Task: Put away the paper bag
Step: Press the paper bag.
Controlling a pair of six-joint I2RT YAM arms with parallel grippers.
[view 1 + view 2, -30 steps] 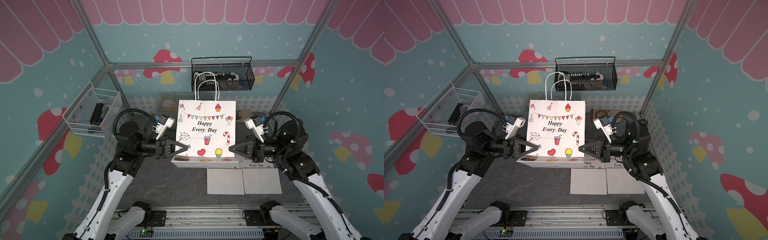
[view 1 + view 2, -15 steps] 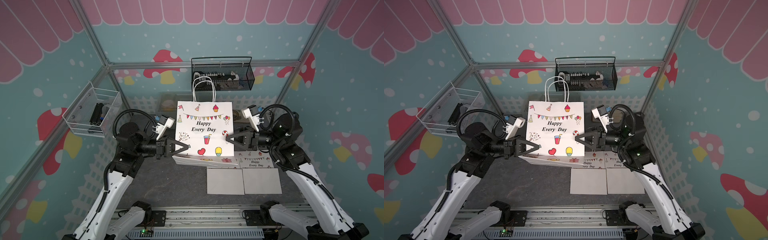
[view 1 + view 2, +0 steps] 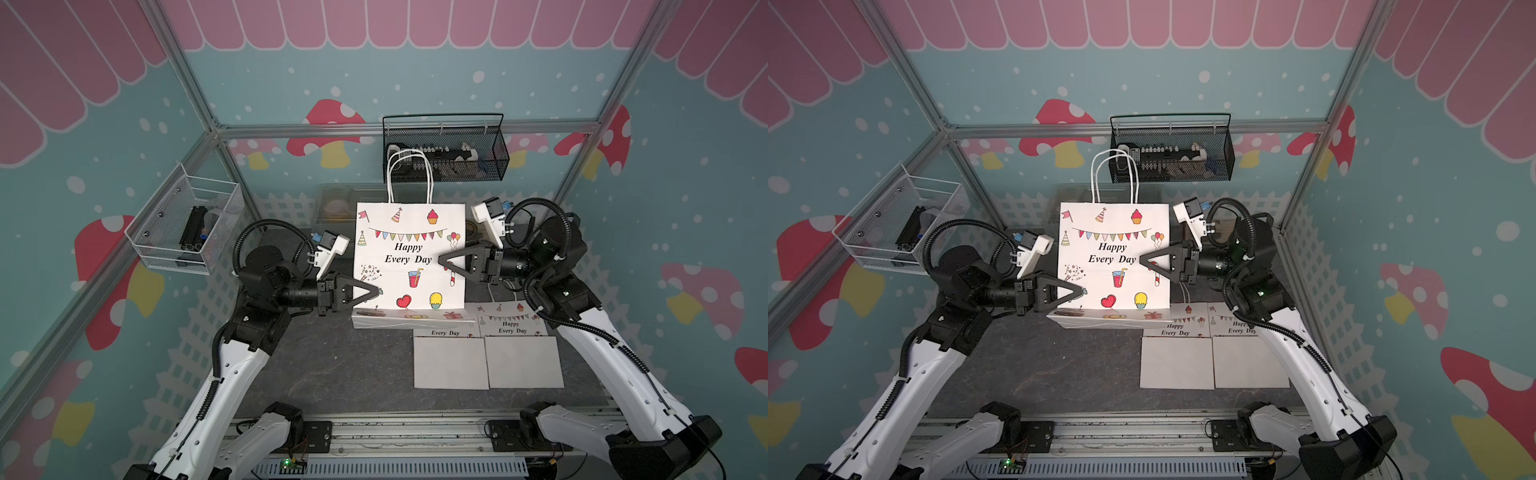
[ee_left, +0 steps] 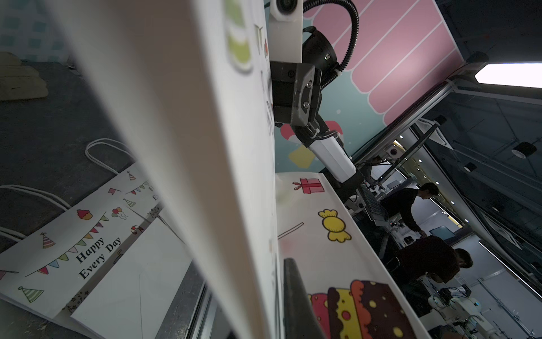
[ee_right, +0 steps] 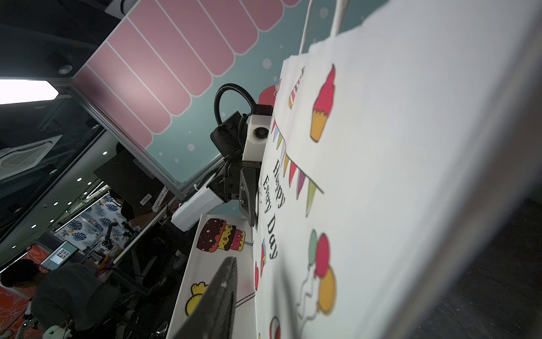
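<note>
The paper bag (image 3: 409,253) is held upright between my jaws, well above the bench (image 3: 332,365). My left jaws pinch its low edge; whether my right jaws grip, I cannot tell. I should clamp both edges evenly, then lower it flat.

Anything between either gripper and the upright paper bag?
Nothing visible. The left gripper overlaps the paper bag's left edge, the right gripper its right edge. The two folded bags lie flat beside it, clear of both.
</note>
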